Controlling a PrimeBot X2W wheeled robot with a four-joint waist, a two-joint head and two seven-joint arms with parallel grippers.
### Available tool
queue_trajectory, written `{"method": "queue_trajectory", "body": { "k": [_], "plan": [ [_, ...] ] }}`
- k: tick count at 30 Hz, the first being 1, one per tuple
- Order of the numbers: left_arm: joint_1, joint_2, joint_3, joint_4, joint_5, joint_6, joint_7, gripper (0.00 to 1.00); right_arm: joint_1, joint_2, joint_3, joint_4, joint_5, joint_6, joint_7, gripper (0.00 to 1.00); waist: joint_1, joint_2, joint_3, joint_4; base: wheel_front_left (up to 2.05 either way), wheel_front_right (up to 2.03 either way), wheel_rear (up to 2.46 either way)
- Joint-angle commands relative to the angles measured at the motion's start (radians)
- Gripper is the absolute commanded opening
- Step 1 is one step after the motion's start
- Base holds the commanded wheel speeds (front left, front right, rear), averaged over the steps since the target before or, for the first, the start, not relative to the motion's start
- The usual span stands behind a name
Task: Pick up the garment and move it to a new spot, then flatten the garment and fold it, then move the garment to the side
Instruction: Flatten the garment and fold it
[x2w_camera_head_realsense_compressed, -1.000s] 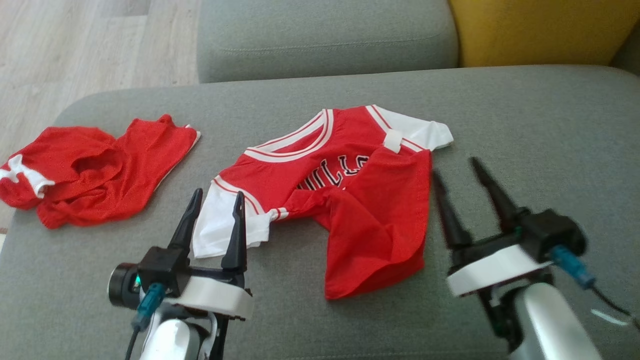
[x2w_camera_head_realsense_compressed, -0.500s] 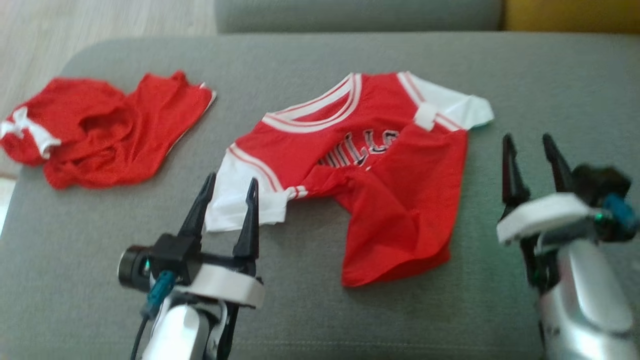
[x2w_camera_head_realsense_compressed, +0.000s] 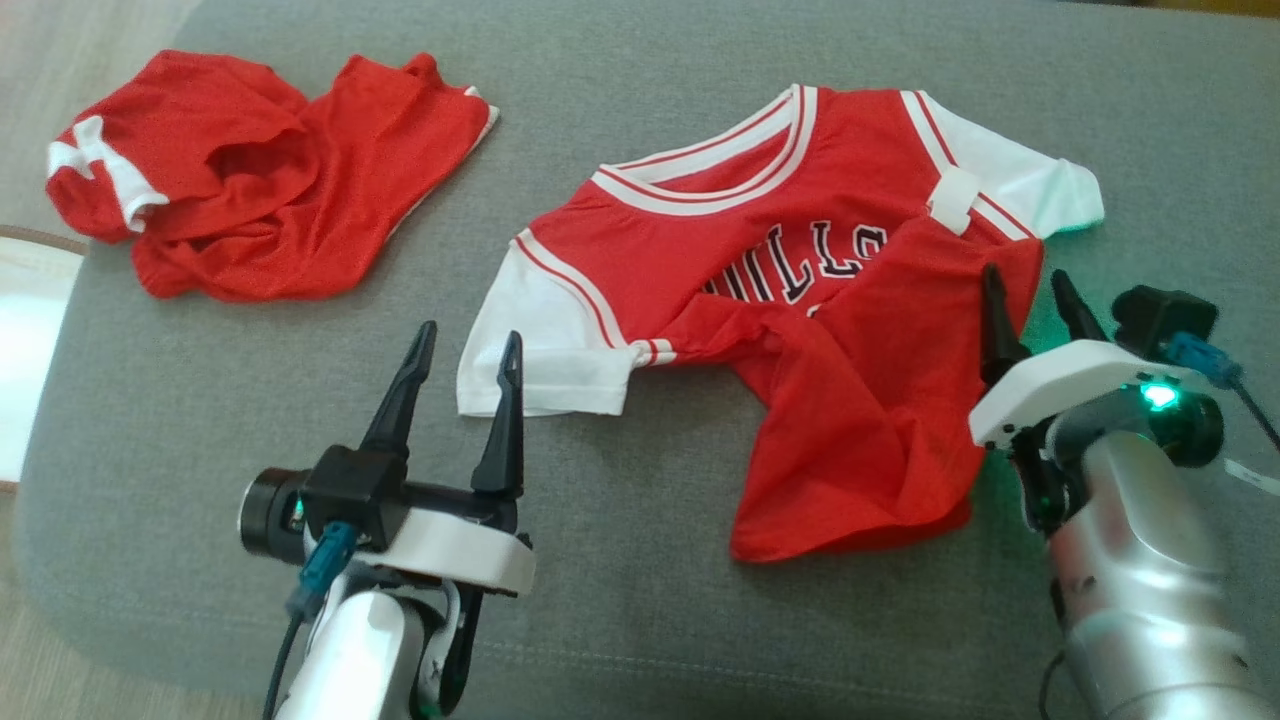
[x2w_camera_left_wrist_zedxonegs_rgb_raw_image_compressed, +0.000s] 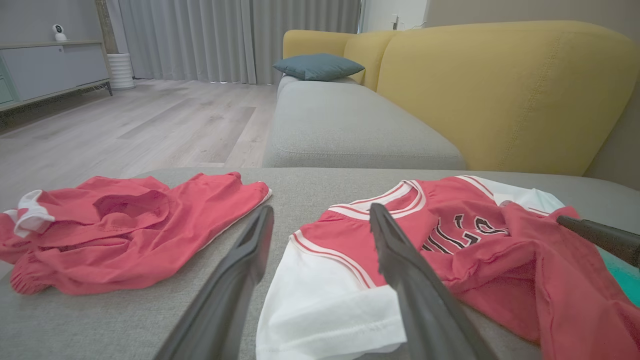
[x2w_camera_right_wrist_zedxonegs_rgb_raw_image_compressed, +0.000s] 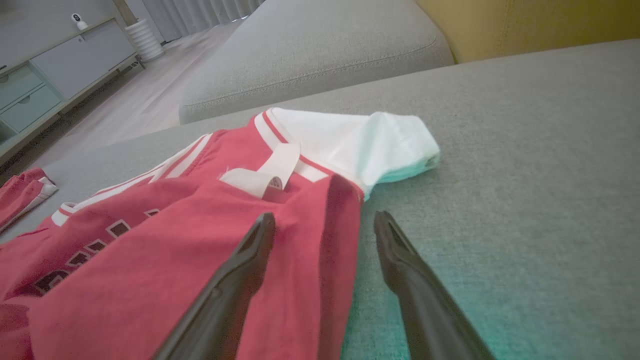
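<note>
My left claw (x2w_camera_head_realsense_compressed: 471, 332) has its two fingers spread apart, and there is nothing in it. It is near me, just in front of the white left sleeve (x2w_camera_head_realsense_compressed: 540, 350) of the jersey (x2w_camera_head_realsense_compressed: 680, 240). In my left wrist view, that sleeve lies between the two fingers. I cannot tell if they touch it.

My right claw (x2w_camera_head_realsense_compressed: 1024, 272) is spread apart too, and it holds nothing. It is at the right edge of the jersey. One finger is over the red cloth and the other is over the grey sofa seat (x2w_camera_head_realsense_compressed: 640, 620).

The jersey lies in the middle of the seat. It is red with white sleeves and black letters on the front. Its bottom part is flipped up and bunched, and it hides some of the letters. The other white sleeve (x2w_camera_right_wrist_zedxonegs_rgb_raw_image_compressed: 360, 140) lies flat at the far right.

Red shorts (x2w_camera_head_realsense_compressed: 250, 180) lie crumpled at the far left, well apart from the jersey.
</note>
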Motion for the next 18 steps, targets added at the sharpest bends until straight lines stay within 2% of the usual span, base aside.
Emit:
{"method": "queue_trajectory", "body": {
  "k": [1,5,6,7,13,16,18],
  "plan": [
    [-0.047,0.002,0.035,-0.034,0.003,0.005,-0.005,1.0,-0.042,0.001,0.029,-0.01,-0.002,0.004,-0.018,1.0,0.0,0.0,0.005,-0.007,0.0,0.0,0.0],
    [-0.046,0.002,0.04,-0.031,0.009,0.0,-0.005,1.0,-0.088,0.001,0.065,0.076,0.024,0.004,-0.051,1.0,0.0,0.0,0.018,-0.025,0.0,0.0,0.0],
    [-0.045,0.002,0.042,-0.031,0.01,0.0,-0.005,1.0,-0.1,0.001,0.081,0.096,0.04,0.004,-0.057,0.35,0.0,0.0,0.02,-0.03,0.0,0.0,0.0],
    [-0.045,0.002,0.044,-0.03,0.012,-0.001,-0.005,1.0,-0.11,0.001,0.097,0.112,0.057,0.004,-0.066,0.0,0.0,0.0,0.023,-0.034,0.0,0.0,0.0],
    [-0.053,0.002,0.063,-0.027,0.026,-0.006,-0.005,1.0,-0.143,0.001,0.16,0.156,0.113,0.004,-0.124,0.0,0.0,0.0,0.029,-0.067,0.0,0.0,0.0],
    [-0.055,0.002,0.067,-0.029,0.021,-0.005,-0.005,1.0,-0.156,-0.006,0.109,0.142,0.051,0.004,-0.134,0.0,0.0,0.0,0.024,-0.082,0.0,0.0,0.0],
    [-0.054,0.002,0.066,-0.029,0.015,-0.002,-0.005,1.0,-0.169,-0.033,0.049,0.114,0.011,0.004,-0.136,0.0,0.0,0.0,0.019,-0.089,0.0,0.0,0.0]
  ]
}}
